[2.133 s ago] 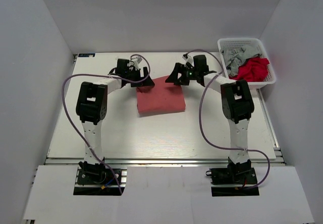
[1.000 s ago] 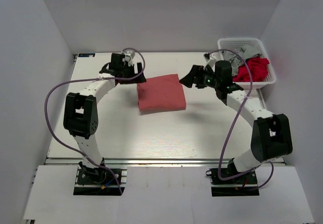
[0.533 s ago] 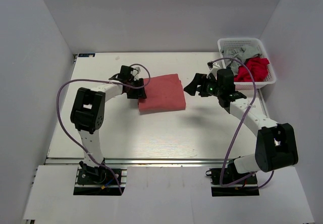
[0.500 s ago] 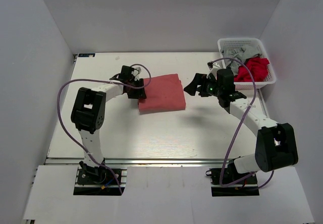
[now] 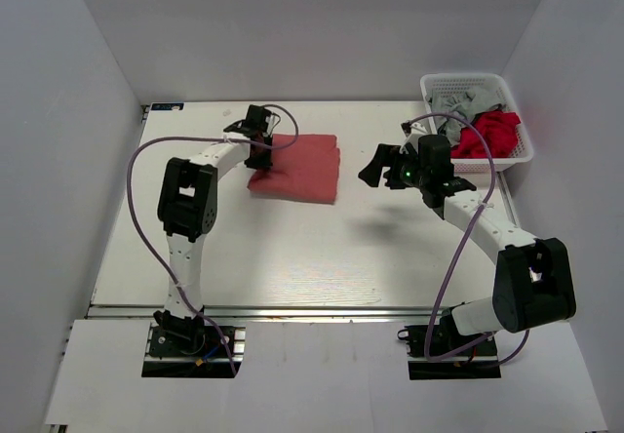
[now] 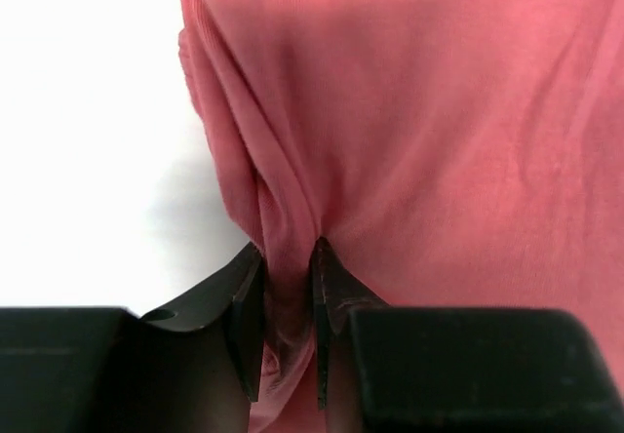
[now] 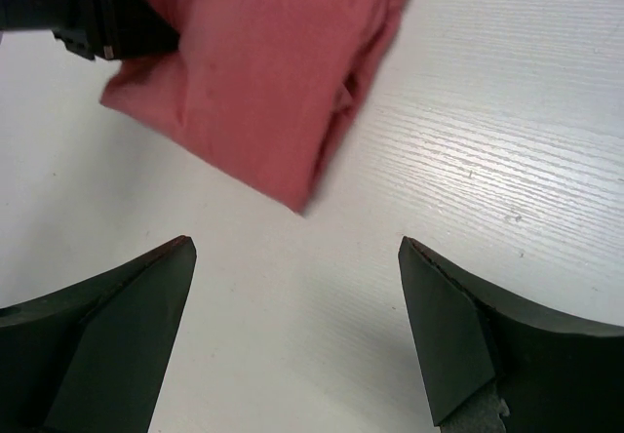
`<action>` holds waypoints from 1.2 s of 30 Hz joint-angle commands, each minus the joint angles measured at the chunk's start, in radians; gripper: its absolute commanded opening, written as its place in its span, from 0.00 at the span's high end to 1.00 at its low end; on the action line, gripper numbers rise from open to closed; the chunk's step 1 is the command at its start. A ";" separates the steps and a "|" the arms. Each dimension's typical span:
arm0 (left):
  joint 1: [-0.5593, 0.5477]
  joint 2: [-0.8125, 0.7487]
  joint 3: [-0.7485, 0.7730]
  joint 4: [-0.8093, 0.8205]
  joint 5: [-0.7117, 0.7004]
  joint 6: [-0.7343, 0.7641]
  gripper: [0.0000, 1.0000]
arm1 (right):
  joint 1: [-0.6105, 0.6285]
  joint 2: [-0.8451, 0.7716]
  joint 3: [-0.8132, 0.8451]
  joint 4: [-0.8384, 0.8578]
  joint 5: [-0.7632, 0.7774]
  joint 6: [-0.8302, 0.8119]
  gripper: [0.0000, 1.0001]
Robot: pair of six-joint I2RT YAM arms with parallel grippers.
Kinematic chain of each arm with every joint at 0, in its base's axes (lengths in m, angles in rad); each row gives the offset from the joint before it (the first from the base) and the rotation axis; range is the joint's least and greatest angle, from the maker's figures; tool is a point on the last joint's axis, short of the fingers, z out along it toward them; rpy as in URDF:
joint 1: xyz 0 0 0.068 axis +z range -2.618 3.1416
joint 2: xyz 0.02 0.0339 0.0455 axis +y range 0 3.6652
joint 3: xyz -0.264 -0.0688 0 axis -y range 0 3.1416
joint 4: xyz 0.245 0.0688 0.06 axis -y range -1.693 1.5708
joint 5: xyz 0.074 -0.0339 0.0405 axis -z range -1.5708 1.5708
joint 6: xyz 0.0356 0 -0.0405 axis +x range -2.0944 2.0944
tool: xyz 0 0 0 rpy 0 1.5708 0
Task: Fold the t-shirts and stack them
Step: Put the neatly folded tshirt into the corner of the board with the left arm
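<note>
A folded salmon-red t-shirt (image 5: 302,168) lies on the white table, left of centre toward the back. My left gripper (image 5: 261,153) is at its left edge. In the left wrist view the gripper (image 6: 288,255) is shut on a pinched fold of the t-shirt (image 6: 419,131), with cloth bunched between the jaws. My right gripper (image 5: 374,167) hovers to the right of the shirt, apart from it. Its jaws (image 7: 294,246) stand wide open over bare table, with the t-shirt (image 7: 263,72) lying beyond them.
A white basket (image 5: 478,80) stands at the table's back right corner, holding a grey garment (image 5: 454,111) and a bright red one (image 5: 493,134). Purple cables loop off both arms. White walls close in the table on three sides.
The left gripper has closed on the shirt's left edge and pulled the shirt left and toward the back, turning it a little. The right arm has moved up and away to the right.
</note>
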 commanded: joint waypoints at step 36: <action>0.462 0.314 0.700 0.092 -0.310 0.768 1.00 | -0.014 0.142 0.177 -0.096 -0.104 -0.072 0.10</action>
